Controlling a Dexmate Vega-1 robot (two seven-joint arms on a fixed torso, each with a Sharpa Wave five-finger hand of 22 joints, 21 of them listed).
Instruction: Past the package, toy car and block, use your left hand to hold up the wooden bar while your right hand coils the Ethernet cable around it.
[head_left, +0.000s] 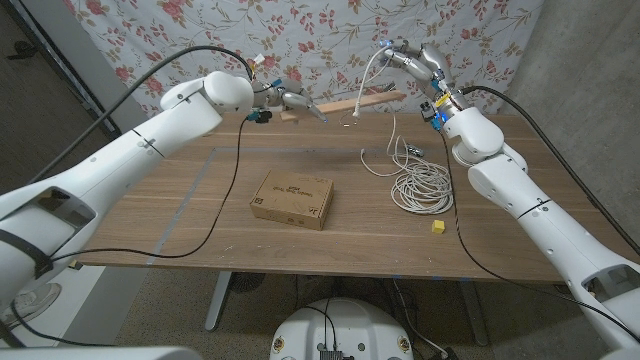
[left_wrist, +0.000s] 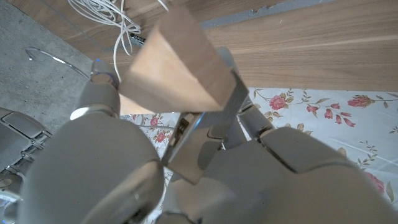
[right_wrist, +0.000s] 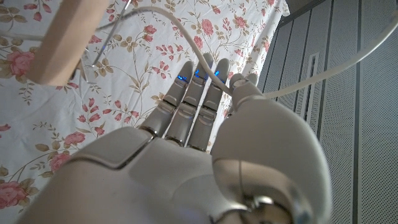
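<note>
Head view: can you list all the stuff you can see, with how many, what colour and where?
Wooden bar: one, light wood, held up above the table's far edge, between the two hands.
Ethernet cable: one, white, mostly a loose coil on the table's right side, one strand rising to the right hand.
Package: one, brown cardboard box, middle of the table.
Block: one, yellow, near the table's front right edge, beside the coil.
Table: one, brown wood.
Curtain: one, white with red flowers, behind the table.
Left hand: one, grey, grips the bar's left end.
Right hand: one, grey, raised by the bar's right end, holds the cable strand.
</note>
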